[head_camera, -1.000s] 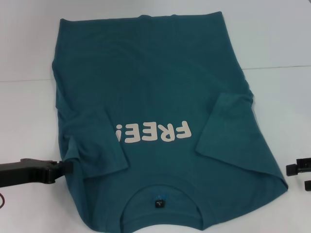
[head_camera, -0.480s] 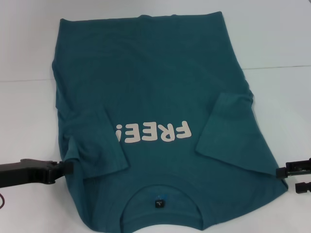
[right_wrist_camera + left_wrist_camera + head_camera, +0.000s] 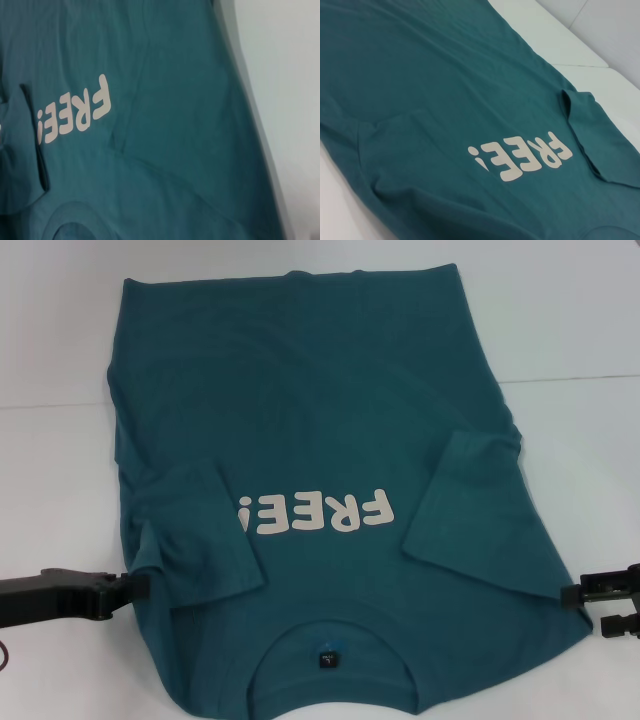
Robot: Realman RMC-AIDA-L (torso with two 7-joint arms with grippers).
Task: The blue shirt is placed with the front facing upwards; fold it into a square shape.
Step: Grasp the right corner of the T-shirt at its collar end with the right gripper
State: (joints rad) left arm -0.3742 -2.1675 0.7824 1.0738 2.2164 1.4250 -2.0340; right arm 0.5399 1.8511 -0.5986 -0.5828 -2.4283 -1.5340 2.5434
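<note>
A white counter (image 3: 580, 330) is carrying the blue shirt (image 3: 300, 410), which is lying spread flat on it front up, both sleeves folded inward, collar nearest the robot and hem at the far side.

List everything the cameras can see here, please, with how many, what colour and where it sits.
Teal-blue short-sleeved cotton T-shirt: one, front up, both sleeves folded inward, spread across the middle of the table, collar nearest the robot.
White "FREE!" print: one, on the shirt's chest.
Small dark collar label: one, inside the neckline.
White table: one, under the shirt.
Left gripper: one, black, at the shirt's left edge near the folded sleeve.
Right gripper: one, black, open, at the shirt's right edge.
</note>
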